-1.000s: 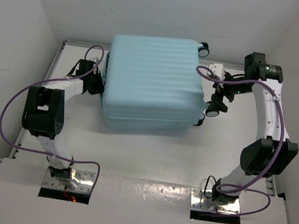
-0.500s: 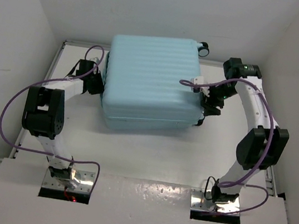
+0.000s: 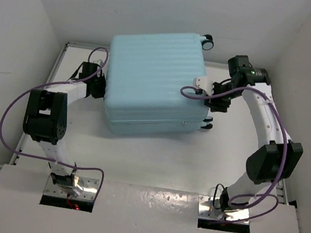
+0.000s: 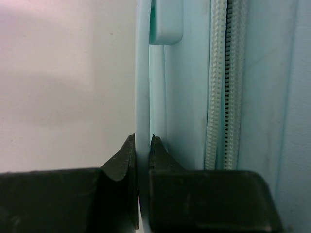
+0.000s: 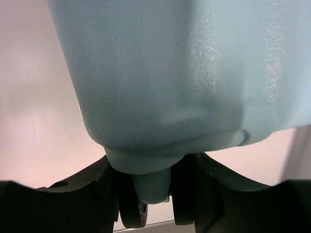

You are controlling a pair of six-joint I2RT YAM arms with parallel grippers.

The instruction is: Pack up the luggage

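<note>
Pale aqua luggage (image 3: 155, 81) lying flat on the counter (image 3: 155, 157) between my arms, my left pincer (image 4: 142, 145) clamped tight on its thin handle strip (image 4: 142, 73), my right pincer (image 5: 151, 170) straddling a corner wheel stem (image 5: 150, 189), whether it grips I cannot tell

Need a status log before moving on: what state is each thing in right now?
luggage: closed, lying flat on the table.
zipper: zipped shut where visible.
left claw: shut on the luggage's thin side handle.
right claw: jaws either side of a corner wheel mount; grip unclear.
</note>
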